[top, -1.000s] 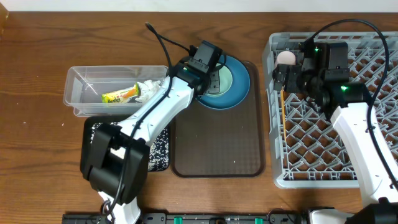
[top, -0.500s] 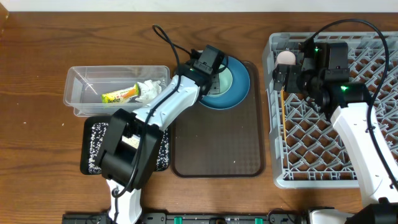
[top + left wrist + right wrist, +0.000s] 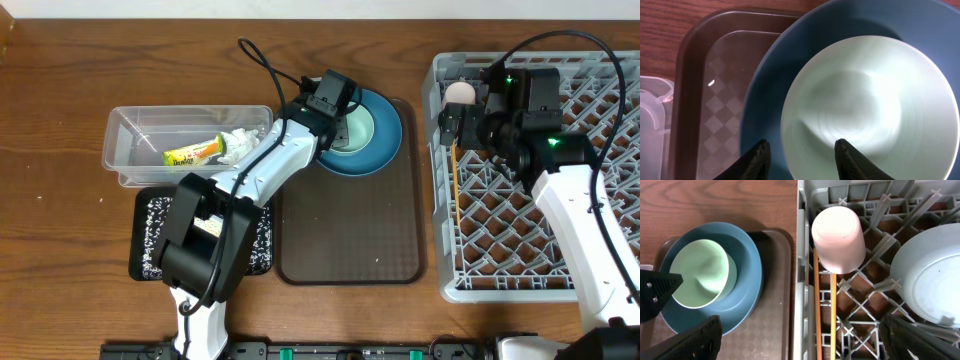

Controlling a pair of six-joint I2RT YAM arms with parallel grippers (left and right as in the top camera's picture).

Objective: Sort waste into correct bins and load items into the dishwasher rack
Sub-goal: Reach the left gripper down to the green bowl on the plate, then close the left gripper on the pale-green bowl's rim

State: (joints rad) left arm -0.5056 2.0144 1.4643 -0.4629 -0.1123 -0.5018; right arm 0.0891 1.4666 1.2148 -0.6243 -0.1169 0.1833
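A dark-blue plate with a pale-green bowl on it sits at the back of the brown tray. My left gripper hangs open low over them. Its fingertips straddle the bowl's left rim, one over the plate and one over the bowl's inside. My right gripper stands wide open over the dishwasher rack's left edge and holds nothing. In the rack lie a pink cup, two chopsticks and a light-blue bowl.
The clear tub at the left holds a white napkin and a yellow-green wrapper. In front of it, a black bin with white grains lies partly under my left arm. The brown tray lies between bins and rack.
My left arm's elbow has swung in nearer the black bin, while its gripper stayed over the bowl and plate. The right arm has not moved.
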